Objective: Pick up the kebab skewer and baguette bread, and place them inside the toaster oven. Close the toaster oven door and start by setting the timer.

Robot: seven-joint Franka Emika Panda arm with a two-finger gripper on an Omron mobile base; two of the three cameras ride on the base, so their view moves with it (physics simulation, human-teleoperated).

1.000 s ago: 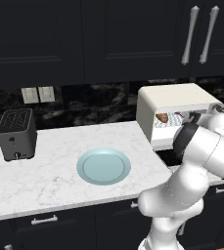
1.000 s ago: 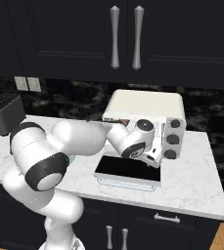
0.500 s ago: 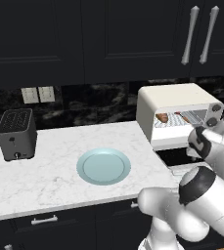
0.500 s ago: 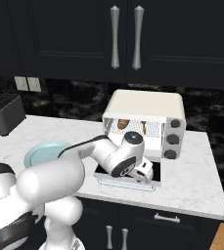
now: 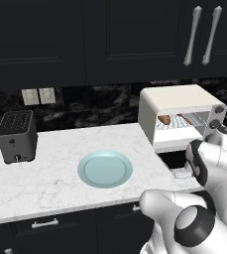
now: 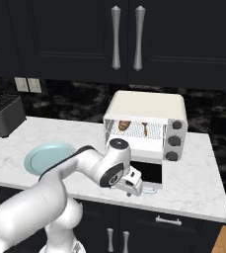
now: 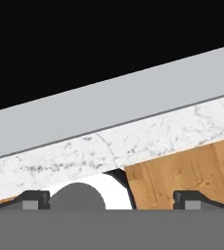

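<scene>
The countertop (image 5: 60, 173) looks like polished white marble with grey veins. The toaster oven (image 6: 149, 106) looks smooth cream plastic, its door (image 6: 146, 172) glossy dark glass.

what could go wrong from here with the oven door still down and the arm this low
1. The open tool sits just in front of the lowered dark glass toaster oven door, at the marble counter edge; lifting carelessly might slam it.
2. The golden-brown baguette and reddish kebab skewer on the rack could shift if the cream toaster oven gets jolted.

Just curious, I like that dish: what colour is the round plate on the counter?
The plate is a pale blue-green, plain with no pattern. It shows best in the left base view.
</scene>
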